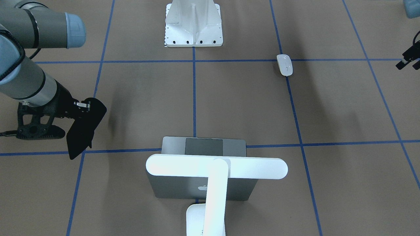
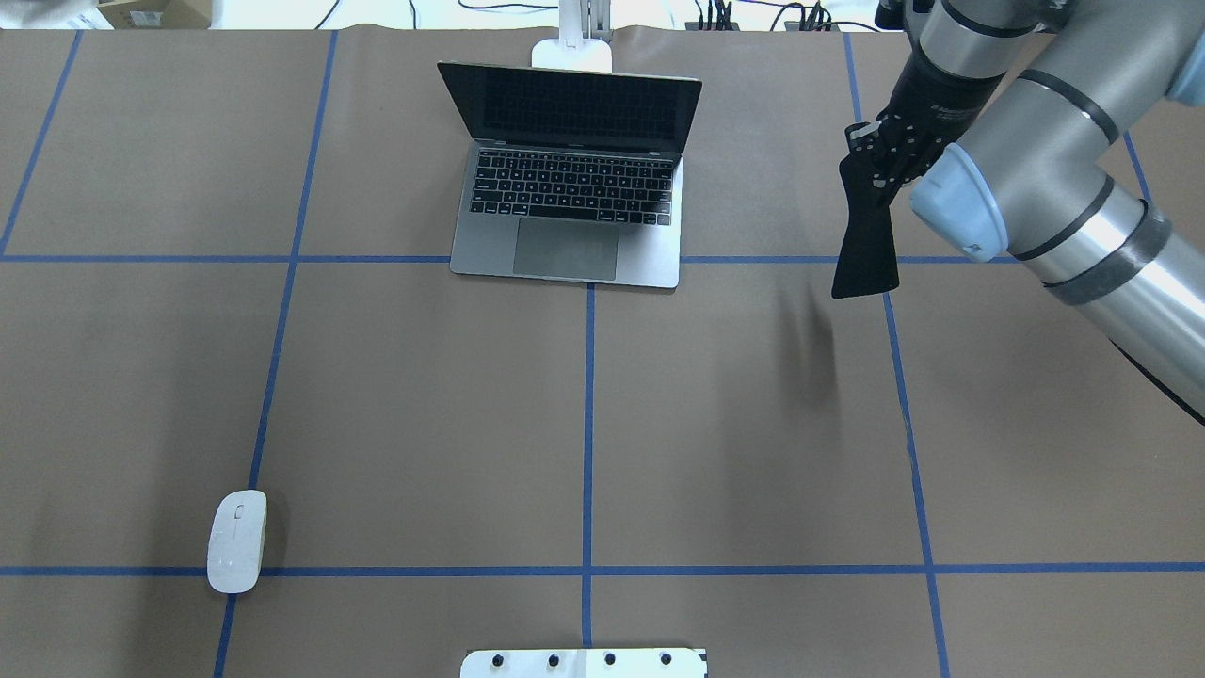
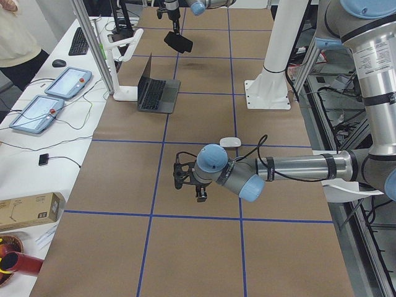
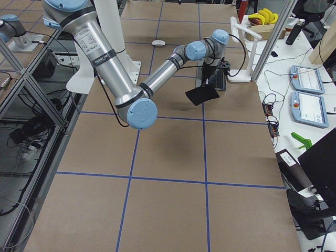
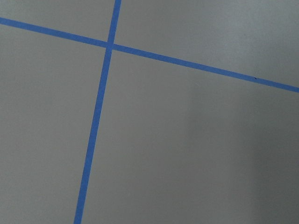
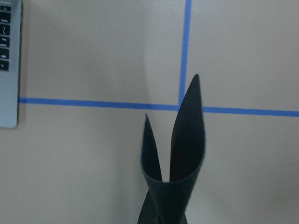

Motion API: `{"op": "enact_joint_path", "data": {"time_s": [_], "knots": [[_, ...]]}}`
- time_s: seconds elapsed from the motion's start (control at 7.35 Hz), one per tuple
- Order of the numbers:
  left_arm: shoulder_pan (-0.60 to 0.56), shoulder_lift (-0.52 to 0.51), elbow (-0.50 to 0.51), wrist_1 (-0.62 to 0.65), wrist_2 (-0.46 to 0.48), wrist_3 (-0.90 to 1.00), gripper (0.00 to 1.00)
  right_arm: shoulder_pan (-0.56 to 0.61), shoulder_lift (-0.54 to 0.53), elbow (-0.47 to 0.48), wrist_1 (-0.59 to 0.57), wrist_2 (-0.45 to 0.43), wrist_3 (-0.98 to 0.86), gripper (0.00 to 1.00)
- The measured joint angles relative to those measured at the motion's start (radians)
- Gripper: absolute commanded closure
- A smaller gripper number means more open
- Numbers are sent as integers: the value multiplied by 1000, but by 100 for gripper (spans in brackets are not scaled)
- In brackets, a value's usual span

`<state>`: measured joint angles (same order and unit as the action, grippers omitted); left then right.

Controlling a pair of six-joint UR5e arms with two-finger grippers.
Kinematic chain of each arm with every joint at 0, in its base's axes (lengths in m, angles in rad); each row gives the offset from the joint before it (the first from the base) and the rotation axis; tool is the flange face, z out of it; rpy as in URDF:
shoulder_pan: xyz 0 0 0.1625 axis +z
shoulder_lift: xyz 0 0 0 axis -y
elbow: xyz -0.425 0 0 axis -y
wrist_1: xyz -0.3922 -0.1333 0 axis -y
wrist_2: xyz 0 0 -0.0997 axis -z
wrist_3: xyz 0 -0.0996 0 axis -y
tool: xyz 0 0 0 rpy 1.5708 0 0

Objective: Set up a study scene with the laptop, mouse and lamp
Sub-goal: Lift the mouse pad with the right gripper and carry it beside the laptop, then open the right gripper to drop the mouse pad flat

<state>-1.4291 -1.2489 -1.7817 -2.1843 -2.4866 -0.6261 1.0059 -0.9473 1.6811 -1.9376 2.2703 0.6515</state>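
Note:
The grey laptop [image 2: 574, 188] stands open at the far middle of the table, its lid with the logo toward the front-facing camera [image 1: 177, 188]. The white lamp [image 1: 216, 166] stands behind it, its bar head over the lid and its base [image 2: 571, 52] at the table's far edge. The white mouse [image 2: 236, 540] lies near left, far from both grippers. My right gripper [image 2: 871, 160] is shut on a flat black pad [image 2: 866, 245] that hangs curled above the table, right of the laptop. My left gripper [image 1: 408, 59] hovers low over bare table beyond the mouse; it is open.
A white bolted pedestal [image 1: 193, 24] stands at the robot's side in the middle. Blue tape lines [image 2: 588, 424] grid the brown table. Tablets, cables and a box lie on the side bench [image 3: 43, 142] beyond the far edge.

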Motion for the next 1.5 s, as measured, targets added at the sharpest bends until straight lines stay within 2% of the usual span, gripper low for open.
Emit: {"op": "enact_joint_path", "data": {"time_s": [1.09, 1.22, 1.36, 1.5], "knots": [[-2, -1, -7, 0, 0, 0, 7, 14, 89, -57, 7, -5, 30, 100], [-2, -1, -8, 0, -1, 0, 7, 15, 92, -64, 9, -5, 30, 75], [-2, -1, -9, 0, -1, 0, 7, 15, 94, -68, 10, -6, 33, 1], [-2, -1, -10, 0, -1, 0, 7, 15, 96, -72, 11, -7, 44, 0]]}}
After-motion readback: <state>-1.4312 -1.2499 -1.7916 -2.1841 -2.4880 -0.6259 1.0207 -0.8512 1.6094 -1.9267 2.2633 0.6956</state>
